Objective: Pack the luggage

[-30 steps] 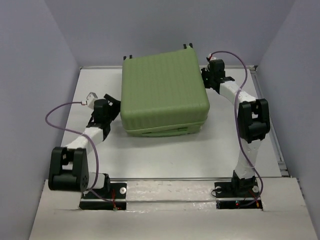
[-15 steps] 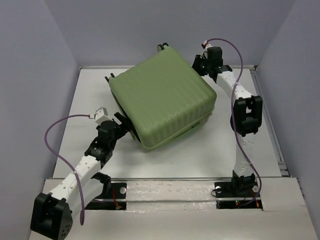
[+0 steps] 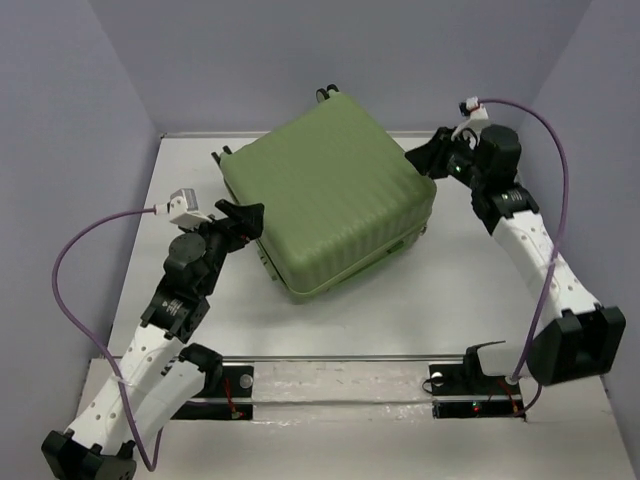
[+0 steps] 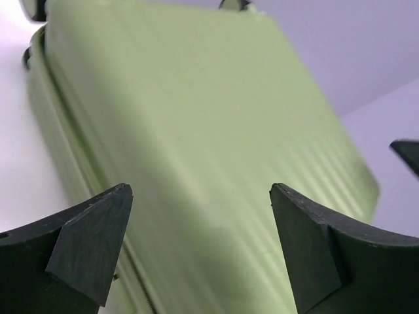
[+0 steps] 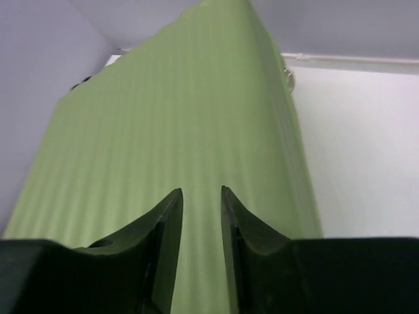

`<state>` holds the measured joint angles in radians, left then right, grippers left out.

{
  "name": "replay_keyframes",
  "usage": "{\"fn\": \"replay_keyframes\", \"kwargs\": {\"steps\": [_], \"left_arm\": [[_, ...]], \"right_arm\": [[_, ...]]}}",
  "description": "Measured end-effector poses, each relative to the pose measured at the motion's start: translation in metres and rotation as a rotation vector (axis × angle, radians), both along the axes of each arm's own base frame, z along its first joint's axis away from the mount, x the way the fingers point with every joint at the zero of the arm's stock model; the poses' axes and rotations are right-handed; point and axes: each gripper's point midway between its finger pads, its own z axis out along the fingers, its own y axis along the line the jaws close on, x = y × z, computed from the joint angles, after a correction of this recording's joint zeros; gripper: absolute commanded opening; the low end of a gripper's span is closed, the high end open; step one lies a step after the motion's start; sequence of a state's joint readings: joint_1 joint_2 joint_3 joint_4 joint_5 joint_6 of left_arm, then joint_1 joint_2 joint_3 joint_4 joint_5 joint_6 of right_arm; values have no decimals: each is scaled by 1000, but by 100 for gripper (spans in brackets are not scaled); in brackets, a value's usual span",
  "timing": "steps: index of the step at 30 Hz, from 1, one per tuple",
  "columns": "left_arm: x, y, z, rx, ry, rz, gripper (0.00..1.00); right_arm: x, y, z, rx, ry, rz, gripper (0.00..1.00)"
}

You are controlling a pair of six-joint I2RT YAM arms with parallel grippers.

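Observation:
The luggage (image 3: 325, 200), a light-green ribbed hard-shell suitcase, lies shut and flat on the white table (image 3: 400, 315), turned at an angle. Small black wheels (image 3: 325, 92) show at its far edge. My left gripper (image 3: 245, 215) hovers at its left side, jaws wide open and empty. In the left wrist view the shell (image 4: 196, 118) fills the space beyond the gripper (image 4: 200, 193). My right gripper (image 3: 420, 160) is at the suitcase's right corner, jaws a narrow gap apart with nothing between them. The right wrist view looks along the shell (image 5: 170, 118) past that gripper (image 5: 201, 191).
Grey walls close the table in on the left, back and right. A metal rail (image 3: 400, 357) runs along the near edge by the arm bases, and another rail (image 3: 535, 240) runs along the right side. Purple cables loop off both wrists.
The suitcase turned counterclockwise a second ago and has since stayed put. My left arm has risen and drawn back from its near-left corner. My right arm has swung out to the right.

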<state>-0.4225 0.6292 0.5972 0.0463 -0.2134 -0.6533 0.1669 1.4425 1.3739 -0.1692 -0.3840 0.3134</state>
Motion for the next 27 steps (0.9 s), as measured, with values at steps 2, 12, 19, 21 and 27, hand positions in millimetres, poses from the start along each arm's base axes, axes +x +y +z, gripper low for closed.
{"fn": "replay_keyframes", "kwargs": {"steps": [2,12,19,21,27], "left_arm": [[3,-5,19,-14,-36,-16,99],[85,22,87,-38,-70,88,99],[188,81,30,-94,114,136,99],[206,97,-3,-118,192,133,99],[246,122,-88,-266,334,69,99]], "right_arm": [[-31,-4,1,15,-67,0,7],[-134,-19,-82,103,-45,-23,23],[-150,-18,-84,110,-75,3,62],[-154,-19,-89,108,-68,3,68],[-163,-16,-102,111,-36,29,73]]}}
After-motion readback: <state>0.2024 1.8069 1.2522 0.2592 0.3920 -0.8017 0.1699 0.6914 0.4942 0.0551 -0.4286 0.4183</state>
